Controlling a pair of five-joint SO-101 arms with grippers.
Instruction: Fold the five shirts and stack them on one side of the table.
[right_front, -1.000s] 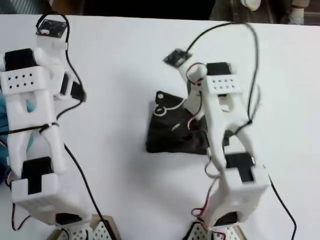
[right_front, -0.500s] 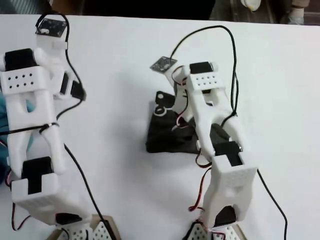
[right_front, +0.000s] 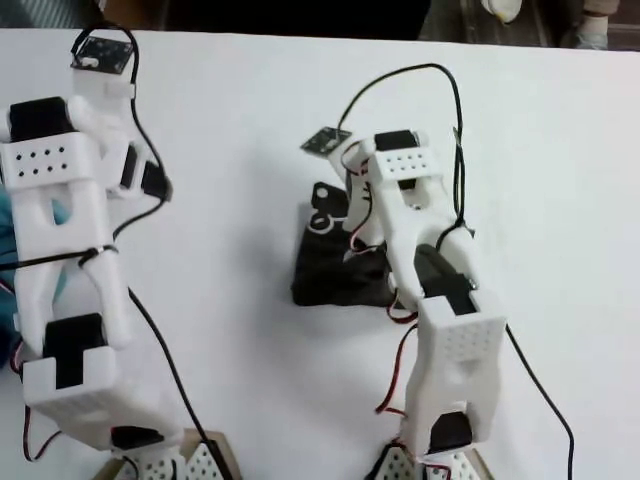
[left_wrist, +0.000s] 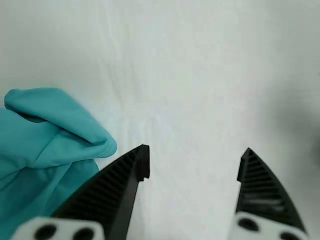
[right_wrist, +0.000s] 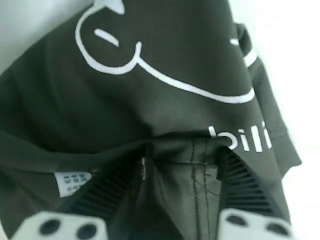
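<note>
Folding looks underway on the table: the black shirt has its bunched hem between the right gripper's parted fingers. The teal shirt lies just beside the spread left gripper. Next, the hem likely needs gripping, carrying across, then releasing.

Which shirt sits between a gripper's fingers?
The black shirt, bunched between the right gripper's parted fingers; the teal shirt lies beside the open left gripper.

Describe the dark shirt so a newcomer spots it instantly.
On the white table, look mid-table under the right arm. The black shirt lies bunched there, with a white line drawing and white lettering; the other garment, a teal shirt, sits by the left gripper.
</note>
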